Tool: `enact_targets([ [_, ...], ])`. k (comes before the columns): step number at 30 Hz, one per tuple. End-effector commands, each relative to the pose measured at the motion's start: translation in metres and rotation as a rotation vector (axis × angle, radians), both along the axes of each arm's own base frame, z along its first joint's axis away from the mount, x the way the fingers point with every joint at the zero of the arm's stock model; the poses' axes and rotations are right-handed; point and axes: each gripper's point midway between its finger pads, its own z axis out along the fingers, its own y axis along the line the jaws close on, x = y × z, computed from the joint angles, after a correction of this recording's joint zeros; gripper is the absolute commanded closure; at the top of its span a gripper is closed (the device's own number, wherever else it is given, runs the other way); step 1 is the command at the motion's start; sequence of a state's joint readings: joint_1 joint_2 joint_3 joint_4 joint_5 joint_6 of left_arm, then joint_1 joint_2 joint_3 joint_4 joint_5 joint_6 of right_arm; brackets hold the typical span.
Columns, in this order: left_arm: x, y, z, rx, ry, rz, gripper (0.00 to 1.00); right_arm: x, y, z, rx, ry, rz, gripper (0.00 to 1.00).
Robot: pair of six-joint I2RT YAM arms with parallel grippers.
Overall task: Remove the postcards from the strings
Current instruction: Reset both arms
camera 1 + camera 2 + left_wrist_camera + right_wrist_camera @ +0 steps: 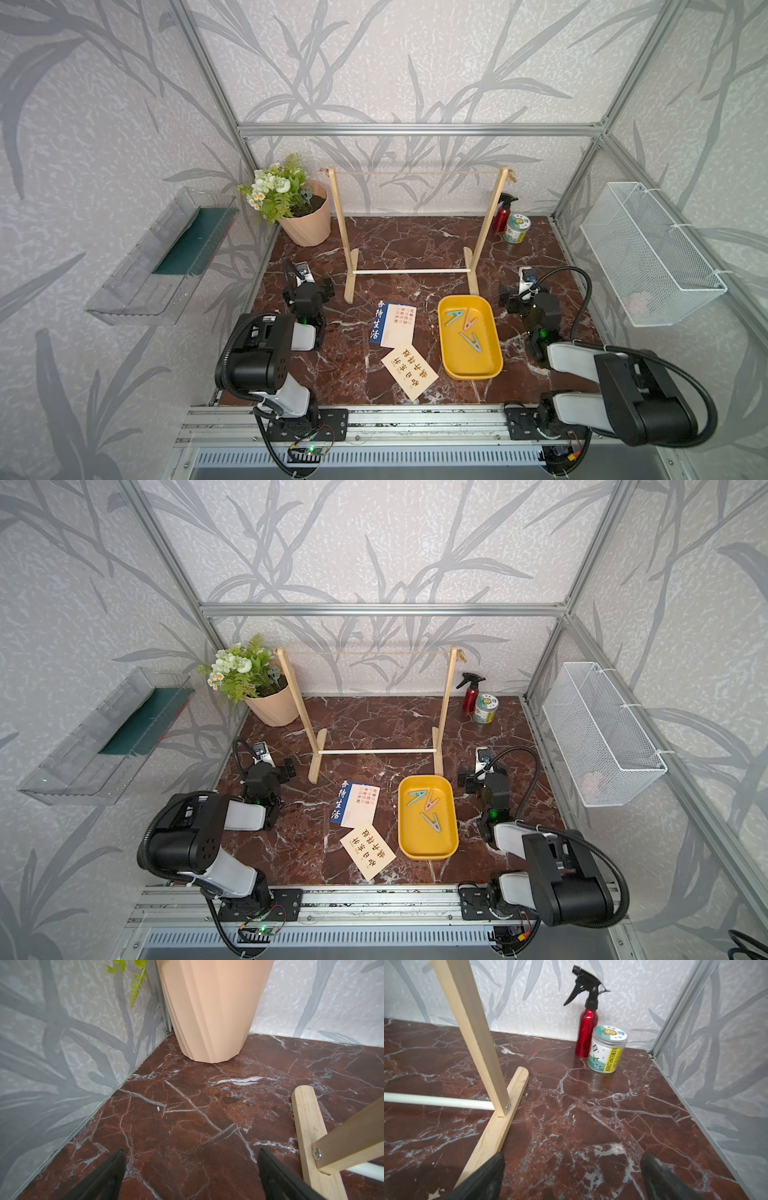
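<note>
Up front, the yellow tray (469, 368) held three clothespegs lying loose: the grey peg (471, 341) nearest, the pink peg (470, 322) and the teal peg (455, 318) side by side behind it; at the back corner the peach pot (307, 226) held soil and a plant with white flowers (272, 189); on the side walls, a clear bin (137, 286) carried a dark green sheet and a white wire basket (648, 249) held something pale pink, too blurred to name. All three postcards lay flat on the marble table (415, 245), well below the string (415, 173); the cream postcard (409, 372) sat tilted close to the front edge, just beside the tray; the pink-white postcard (399, 328) overlapped the dark blue postcard (377, 322) behind it. The left gripper (191, 1153) and the right gripper (573, 1155) were both spread wide and gripped nothing; each stood outside a foot of the wooden rack (340, 216), with the peach pot ahead of the left one and the spray bottle and jar ahead of the right; bare marble lay beyond the white dowel (411, 272). As for writing, the blue card bore a column of large white characters; the cream one bore black characters, upside down in both top views; farthest back, beside the red spray bottle (585, 1030), the jar (607, 1051) read "SUNFLOWER".
</note>
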State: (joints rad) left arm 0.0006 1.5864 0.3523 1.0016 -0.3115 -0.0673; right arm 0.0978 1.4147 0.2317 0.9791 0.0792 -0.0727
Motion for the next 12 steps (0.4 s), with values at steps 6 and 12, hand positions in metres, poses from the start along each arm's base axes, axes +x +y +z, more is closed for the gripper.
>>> enact_targets([
  [6,0.002,-0.002,0.005,0.003,-0.009,-0.012,0.01,0.035,0.003,-0.009,0.023,0.035,0.006,0.01],
  [12,0.002,-0.002,0.005,0.006,-0.009,-0.011,0.01,0.035,0.004,-0.009,0.023,0.059,0.009,0.01],
])
